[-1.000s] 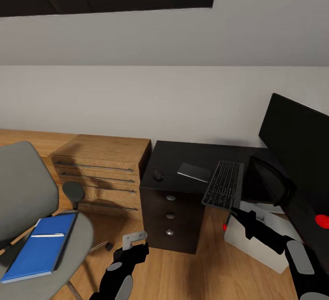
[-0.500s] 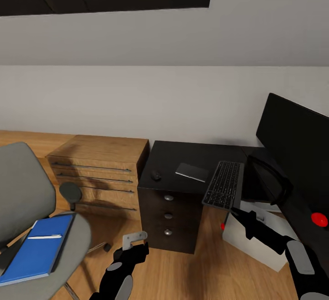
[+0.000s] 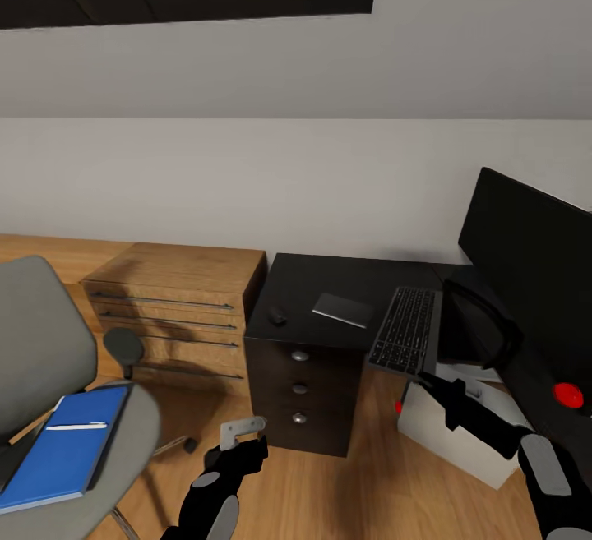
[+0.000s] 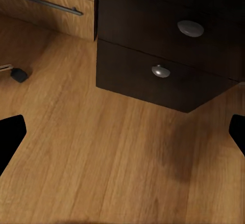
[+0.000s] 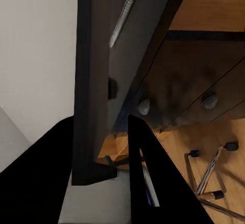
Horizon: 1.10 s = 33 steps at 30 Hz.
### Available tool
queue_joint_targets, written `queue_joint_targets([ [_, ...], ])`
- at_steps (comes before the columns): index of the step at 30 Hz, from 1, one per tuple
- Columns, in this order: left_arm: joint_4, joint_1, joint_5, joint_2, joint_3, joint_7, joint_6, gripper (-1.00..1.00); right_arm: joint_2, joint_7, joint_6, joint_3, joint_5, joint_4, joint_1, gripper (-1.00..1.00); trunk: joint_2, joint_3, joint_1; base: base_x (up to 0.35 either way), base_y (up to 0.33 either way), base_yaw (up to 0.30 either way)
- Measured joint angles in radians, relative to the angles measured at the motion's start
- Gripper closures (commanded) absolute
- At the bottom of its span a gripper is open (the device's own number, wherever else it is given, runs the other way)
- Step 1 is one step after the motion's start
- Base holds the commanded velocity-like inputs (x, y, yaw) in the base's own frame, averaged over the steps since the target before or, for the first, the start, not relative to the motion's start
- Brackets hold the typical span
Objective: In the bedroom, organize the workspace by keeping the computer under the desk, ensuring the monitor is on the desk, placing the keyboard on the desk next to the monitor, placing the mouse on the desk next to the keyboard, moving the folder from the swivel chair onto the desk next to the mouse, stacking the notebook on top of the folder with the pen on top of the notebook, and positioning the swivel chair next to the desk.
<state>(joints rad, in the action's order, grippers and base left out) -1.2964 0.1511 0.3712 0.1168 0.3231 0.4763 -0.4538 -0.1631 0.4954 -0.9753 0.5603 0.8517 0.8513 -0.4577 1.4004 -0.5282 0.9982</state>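
The black desk (image 3: pixel 345 273) stands ahead with the dark mouse (image 3: pixel 279 316) and the grey notebook (image 3: pixel 343 309) on its top. The black keyboard (image 3: pixel 404 330) lies lengthwise with its near end past the desk's front edge, and my right gripper (image 3: pixel 429 381) is shut on that end; the right wrist view shows the keyboard's (image 5: pixel 94 81) edge between the fingers. The monitor (image 3: pixel 534 260) stands at the right, with the white computer (image 3: pixel 448 437) below it. On the grey swivel chair (image 3: pixel 33 343) lies the blue folder (image 3: pixel 57 458) with the pen (image 3: pixel 76 426) on it. My left gripper (image 3: pixel 244 443) hangs open, low over the floor.
A light-wood dresser (image 3: pixel 185 310) with bar handles stands against the wall, touching the desk's left side. The left wrist view looks at the desk drawers (image 4: pixel 168 55) with round knobs and at wood floor (image 4: pixel 102 157). The chair's chrome base (image 5: pixel 214 168) is seen in the right wrist view.
The whole picture has slid slightly left, so the camera has moved. The keyboard stays in my right gripper at about the same place in the picture. The left arm has not moved.
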Motion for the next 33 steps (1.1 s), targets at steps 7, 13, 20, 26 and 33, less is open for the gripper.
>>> queue_joint_targets([
  [7,0.000,0.000,0.000,0.000,-0.001,-0.001,-0.001,-1.00,-0.002,0.056,0.002,0.000,0.000,-0.025,0.000,1.00,0.000,0.000,0.000,0.000,-0.062,0.000],
  [13,0.000,0.000,0.001,0.000,-0.001,-0.001,-0.001,-1.00,-0.002,0.055,0.014,0.001,-0.002,-0.028,0.000,1.00,0.000,0.000,0.000,0.028,-0.004,0.000],
  [20,-0.002,0.000,0.001,0.000,-0.001,-0.001,-0.001,-1.00,-0.003,0.050,0.038,0.002,0.001,-0.077,0.000,1.00,0.000,0.000,0.000,0.130,0.000,0.000],
  [26,-0.004,0.000,0.001,-0.001,-0.001,-0.001,0.000,-1.00,-0.006,0.048,0.035,0.003,0.019,-0.084,0.000,1.00,0.000,0.000,0.000,0.091,0.000,0.000],
  [33,-0.008,0.000,0.003,0.000,-0.002,-0.001,-0.001,-1.00,-0.009,0.014,0.073,0.002,0.048,-0.084,0.000,1.00,0.000,0.000,0.000,0.030,0.000,0.000],
])
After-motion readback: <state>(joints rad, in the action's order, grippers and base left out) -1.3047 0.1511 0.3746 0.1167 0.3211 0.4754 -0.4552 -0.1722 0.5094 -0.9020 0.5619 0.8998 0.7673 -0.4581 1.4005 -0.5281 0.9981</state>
